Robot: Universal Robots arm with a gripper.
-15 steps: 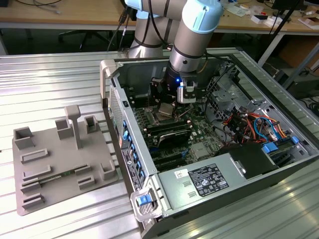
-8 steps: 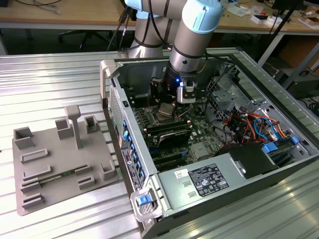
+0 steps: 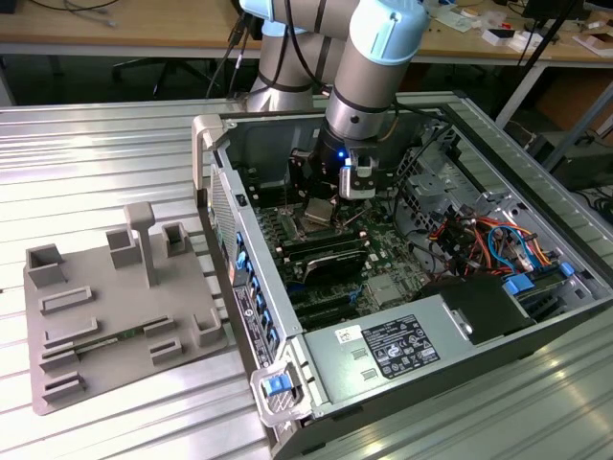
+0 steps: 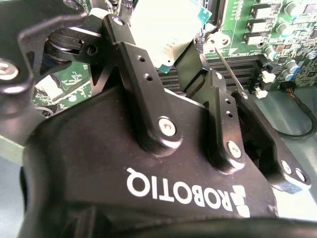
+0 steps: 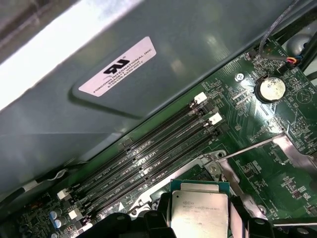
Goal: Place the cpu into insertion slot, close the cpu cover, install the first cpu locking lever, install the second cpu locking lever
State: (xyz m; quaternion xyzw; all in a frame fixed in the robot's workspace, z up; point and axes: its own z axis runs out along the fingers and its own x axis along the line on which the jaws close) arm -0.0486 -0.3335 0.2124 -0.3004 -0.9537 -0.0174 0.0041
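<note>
The gripper (image 5: 199,220) is clamping the cpu (image 5: 199,206) between its two black fingers (image 5: 159,220). One finger is pressing on each opposite edge, so the jaws are standing only as far apart as the chip is wide. The cpu is sitting right at the fingertips, over the green motherboard (image 5: 257,124) and just beside the long black memory slots (image 5: 148,158). A silvery metal edge is showing directly beneath it. That is probably the rim of the insertion slot (image 5: 212,162), though the chip is covering most of it.

The cpu's top is a flat, silvery-grey metal plate with rounded corners, and a thin green rim is framing it. In the second wrist view the cpu (image 4: 163,25) is glaring pale, with one green corner poking out past the matte black, bar-shaped fingers (image 4: 133,64), which are bolted on with bright screws. A round, shiny coin battery (image 5: 271,89) is lying on the board well away from the chip. A white label (image 5: 117,67) is sticking to the dull grey sheet-metal wall.

In the exterior view the arm (image 3: 374,57), silvery with pale blue caps, is reaching down into the open computer case (image 3: 460,316). On the exterior view's left, a grey plastic fixture tray (image 3: 115,316) is resting on the ribbed metal table (image 3: 96,163).
</note>
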